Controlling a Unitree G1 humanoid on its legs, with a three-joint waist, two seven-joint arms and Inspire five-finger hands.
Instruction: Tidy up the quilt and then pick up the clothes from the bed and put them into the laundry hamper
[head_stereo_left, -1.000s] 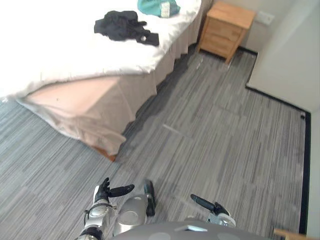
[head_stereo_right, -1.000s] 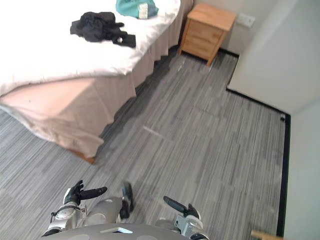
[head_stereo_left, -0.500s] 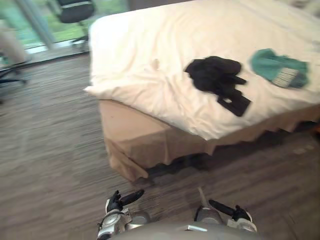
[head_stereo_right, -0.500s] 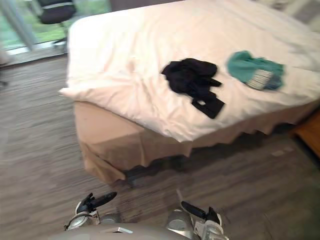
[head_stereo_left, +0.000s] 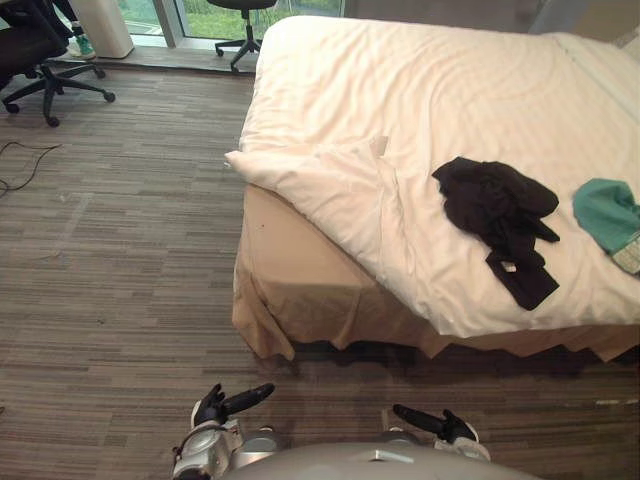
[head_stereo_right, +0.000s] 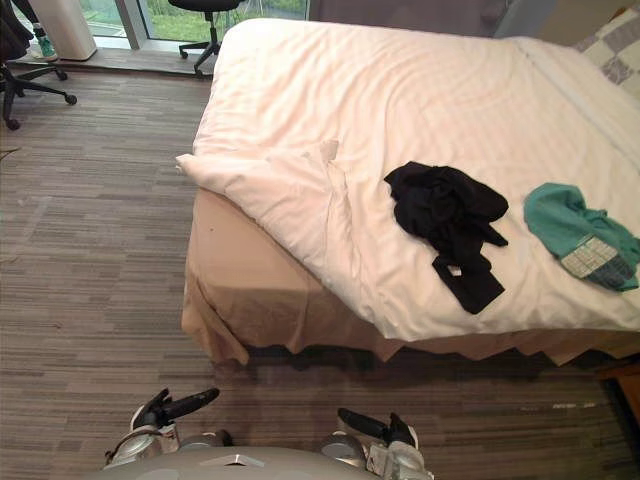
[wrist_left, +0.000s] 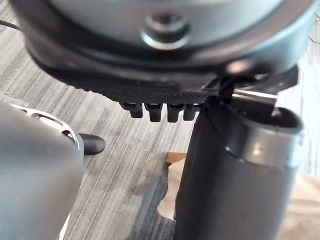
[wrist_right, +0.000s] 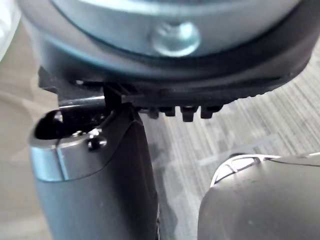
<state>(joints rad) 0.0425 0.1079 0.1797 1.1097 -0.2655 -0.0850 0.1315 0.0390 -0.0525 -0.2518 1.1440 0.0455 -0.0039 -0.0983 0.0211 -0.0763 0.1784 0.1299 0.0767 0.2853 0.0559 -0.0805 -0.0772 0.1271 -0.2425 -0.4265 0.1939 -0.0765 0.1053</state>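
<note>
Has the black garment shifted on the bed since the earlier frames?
No. The camera swung; the black garment still lies beside the teal garment near the edge of the quilt.

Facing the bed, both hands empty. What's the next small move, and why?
Probably step forward to the near corner of the bed. The left hand and right hand hang open over the floor, apart from the bed, and the quilt lies folded back at that corner. The black clothes and teal garment come after.

striped floor (head_stereo_left: 120, 250) | black office chair (head_stereo_left: 30, 45) far left; second chair (head_stereo_left: 240, 47) beside window (head_stereo_left: 200, 18)
</note>
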